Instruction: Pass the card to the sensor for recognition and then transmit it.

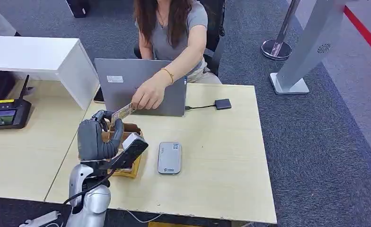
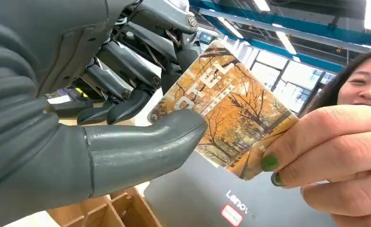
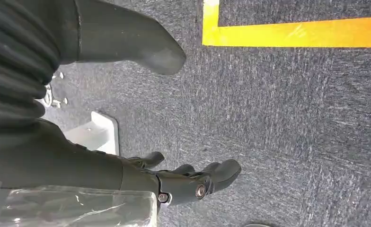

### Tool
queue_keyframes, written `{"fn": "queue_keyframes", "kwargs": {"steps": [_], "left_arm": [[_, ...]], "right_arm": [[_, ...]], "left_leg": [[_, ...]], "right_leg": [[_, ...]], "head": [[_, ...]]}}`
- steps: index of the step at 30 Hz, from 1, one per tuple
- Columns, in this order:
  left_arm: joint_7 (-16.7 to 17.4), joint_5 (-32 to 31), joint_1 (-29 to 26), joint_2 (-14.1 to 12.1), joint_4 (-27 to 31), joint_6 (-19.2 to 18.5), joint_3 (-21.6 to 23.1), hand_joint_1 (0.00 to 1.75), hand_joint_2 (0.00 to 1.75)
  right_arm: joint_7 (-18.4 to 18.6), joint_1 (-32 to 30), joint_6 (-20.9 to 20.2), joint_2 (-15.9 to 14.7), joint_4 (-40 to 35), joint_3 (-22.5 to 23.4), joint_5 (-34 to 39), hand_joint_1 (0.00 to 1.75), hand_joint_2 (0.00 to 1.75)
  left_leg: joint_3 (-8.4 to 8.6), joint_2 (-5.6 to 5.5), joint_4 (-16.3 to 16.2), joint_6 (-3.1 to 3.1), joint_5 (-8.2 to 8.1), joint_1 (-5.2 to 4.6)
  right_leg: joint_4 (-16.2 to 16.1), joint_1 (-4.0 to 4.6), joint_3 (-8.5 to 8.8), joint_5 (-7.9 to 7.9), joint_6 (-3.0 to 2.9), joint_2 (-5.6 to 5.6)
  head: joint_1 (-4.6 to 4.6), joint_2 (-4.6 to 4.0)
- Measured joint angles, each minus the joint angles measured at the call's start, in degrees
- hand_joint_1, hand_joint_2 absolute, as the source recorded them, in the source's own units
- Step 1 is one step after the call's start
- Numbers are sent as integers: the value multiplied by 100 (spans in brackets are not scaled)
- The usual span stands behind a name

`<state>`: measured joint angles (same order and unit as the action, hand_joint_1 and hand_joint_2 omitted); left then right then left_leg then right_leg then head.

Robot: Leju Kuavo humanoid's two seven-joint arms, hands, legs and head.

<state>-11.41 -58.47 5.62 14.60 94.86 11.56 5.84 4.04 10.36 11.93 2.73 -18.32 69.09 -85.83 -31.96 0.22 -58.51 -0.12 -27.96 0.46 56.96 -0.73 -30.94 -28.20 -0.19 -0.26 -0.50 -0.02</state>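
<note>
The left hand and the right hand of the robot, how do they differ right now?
The left hand is raised over the table, while the right hand hangs above the carpet. The left hand pinches the card, which a person's hand also grips; the right hand holds nothing, its fingers apart. Both are dark grey with ribbed covers.

Laptop (image 1: 143,85) behind card reader (image 1: 169,158); wooden box (image 1: 129,146) left of reader.

Left robot hand (image 1: 98,137) raised, pinching; right robot hand (image 3: 183,182) hangs, fingers spread.
</note>
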Motion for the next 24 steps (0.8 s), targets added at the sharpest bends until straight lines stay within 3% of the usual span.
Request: {"fn": "queue_keyframes", "kwargs": {"steps": [8, 9, 10, 11, 24], "left_arm": [[-2, 33, -9, 2, 28, 0, -35, 175, 175], [-2, 35, -10, 2, 28, 0, -42, 103, 175], [-2, 39, -11, 4, 33, 0, -44, 0, 175], [-2, 44, -13, 7, 44, 0, -46, 0, 0], [-15, 52, -23, 9, 131, 22, -59, 0, 0]], "right_arm": [[0, 0, -4, 0, 0, 0, -2, 0, 175], [0, 1, -4, 0, 0, 2, -2, 0, 175], [0, 1, -2, 0, 0, 0, -2, 0, 175], [0, 1, -4, 0, 0, 0, -2, 0, 175], [0, 2, 0, 0, 0, 2, -4, 0, 175]], "left_leg": [[0, 0, 0, 0, 0, 0], [0, 0, 0, 0, 0, 0], [0, 0, 0, 0, 0, 0], [0, 0, 0, 0, 0, 0], [0, 0, 0, 0, 0, 0]], "right_leg": [[0, 0, 0, 0, 0, 0], [0, 0, 0, 0, 0, 0], [0, 0, 0, 0, 0, 0], [0, 0, 0, 0, 0, 0], [0, 0, 1, 0, 0, -1]], "head": [[0, 0], [0, 0], [0, 0], [0, 0], [0, 0]]}}
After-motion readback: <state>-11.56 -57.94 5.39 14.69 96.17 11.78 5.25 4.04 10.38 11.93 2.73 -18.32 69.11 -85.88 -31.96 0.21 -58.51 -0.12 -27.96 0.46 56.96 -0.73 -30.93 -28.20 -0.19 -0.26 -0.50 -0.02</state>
